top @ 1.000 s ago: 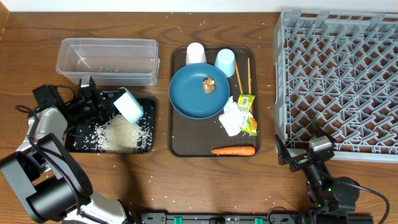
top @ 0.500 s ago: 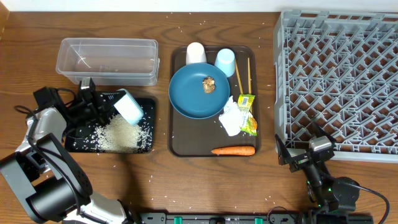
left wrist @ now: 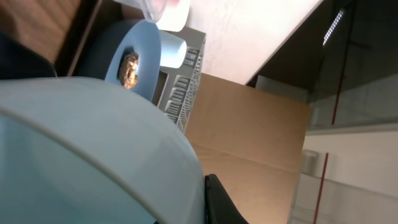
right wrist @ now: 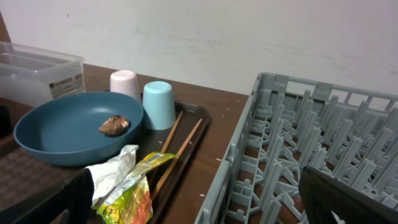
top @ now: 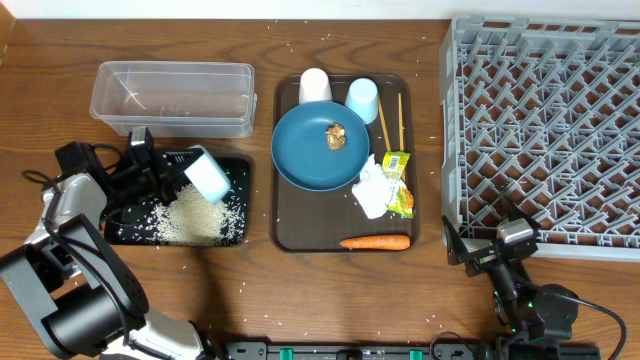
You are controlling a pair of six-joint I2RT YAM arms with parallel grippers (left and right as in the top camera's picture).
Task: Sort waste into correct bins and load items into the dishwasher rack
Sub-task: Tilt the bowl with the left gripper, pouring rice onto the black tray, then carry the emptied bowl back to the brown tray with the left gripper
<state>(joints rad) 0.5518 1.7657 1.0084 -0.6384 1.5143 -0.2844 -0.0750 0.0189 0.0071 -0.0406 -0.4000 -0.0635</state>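
At far left, L gripper [top: 183,171] has its jaws pinched tight on the rim of the bowl [top: 209,174]. The bowl is tilted, mouth down-left, hanging over the black tray [top: 241,166]. A rice pile [top: 195,212] lies on the tray right below it, w/ stray grains on the wood around. L wrist view is mostly pale bowl wall, so contact pts are hidden there.

Clear tub [top: 172,98] sits just behind the black tray. It has a small label facing the R wrist cam, too small to read.

Mid-table is the brown serving tray [top: 283,236]. On it:
- white cup [top: 315,85] & light blue cup [top: 361,99], mouths down at the back
- plate [top: 310,155] w/ brown lump [top: 335,136] on it
- chopsticks [top: 381,120], lying front-to-back
- tissue [top: 372,187] & wrapper [top: 398,185], touching; wrapper print not legible
- carrot [top: 375,241], long axis L-R along the front edge

Key relation: rack [top: 550,130] lies far to the R of the held bowl, w/ the whole serving tray between. L arm looks badly placed to reach it, prob. needs a handoff or a long carry.

R gripper [top: 480,240] rests at the rack's front-L corner, jaws spread wide, holding nothing. It's the nearer arm to the rack & the carrot.
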